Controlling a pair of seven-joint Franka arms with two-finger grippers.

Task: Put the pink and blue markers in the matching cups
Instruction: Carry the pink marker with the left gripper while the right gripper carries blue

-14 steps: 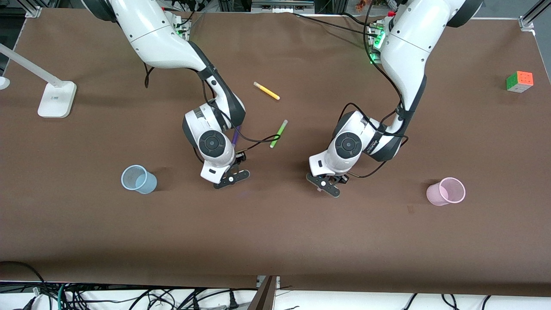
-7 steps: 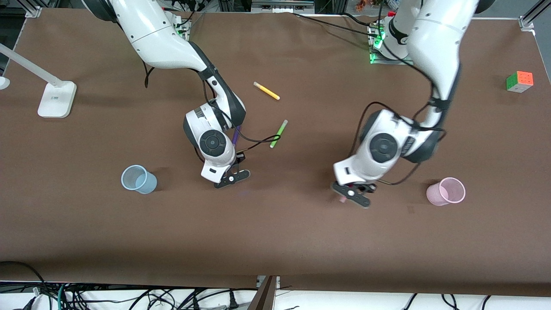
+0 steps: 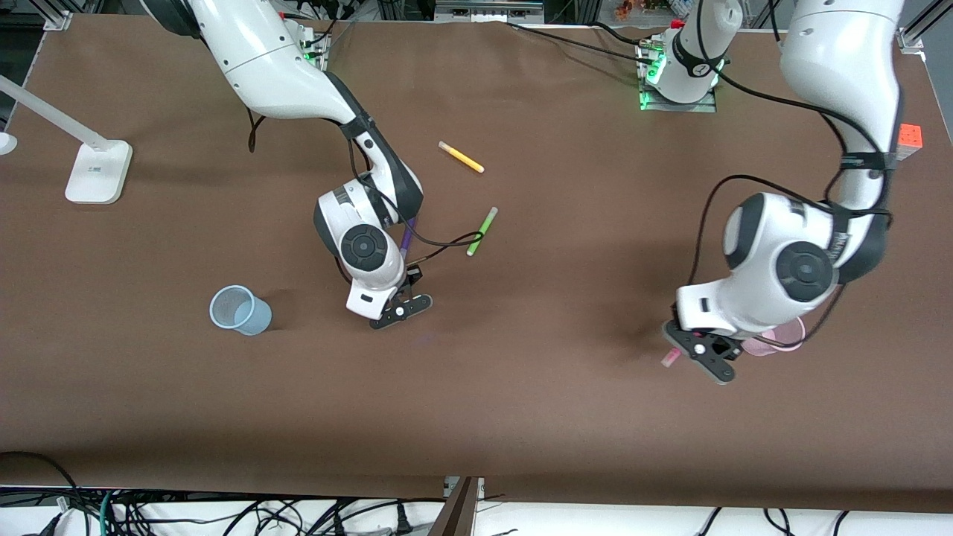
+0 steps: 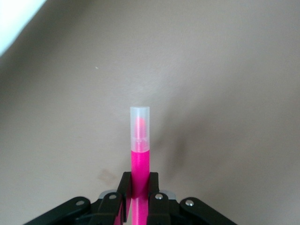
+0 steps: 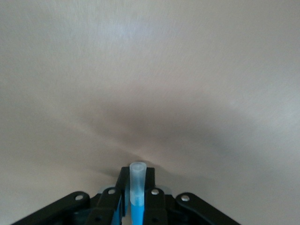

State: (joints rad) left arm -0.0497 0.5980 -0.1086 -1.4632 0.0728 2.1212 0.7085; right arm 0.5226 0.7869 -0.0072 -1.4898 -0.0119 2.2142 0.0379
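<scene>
Both claws are gripping markers, caps pointing down for dropping in. The left claw (image 3: pixel 703 357), clamping the pink marker (image 4: pixel 139 159), is hovering beside the pink cup (image 3: pixel 782 341). The right claw (image 3: pixel 398 305), pinching the blue marker (image 5: pixel 136 202), is hanging low over the desk (image 3: pixel 521 417), well apart from the blue cup (image 3: pixel 238 310).

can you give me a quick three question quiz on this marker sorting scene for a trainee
1. True or false: the left hand is shut on the slim magenta-pink felt-tip marker.
2. Which loose pen lies nearest the right arm's wrist? A) slim green marker B) slim yellow marker C) slim purple marker
3. Fill in: the right hand grips the slim ____ felt-tip marker, not yet over the pale blue translucent plastic cup.

Key: 1 true. 2 C. 3 blue.
</scene>
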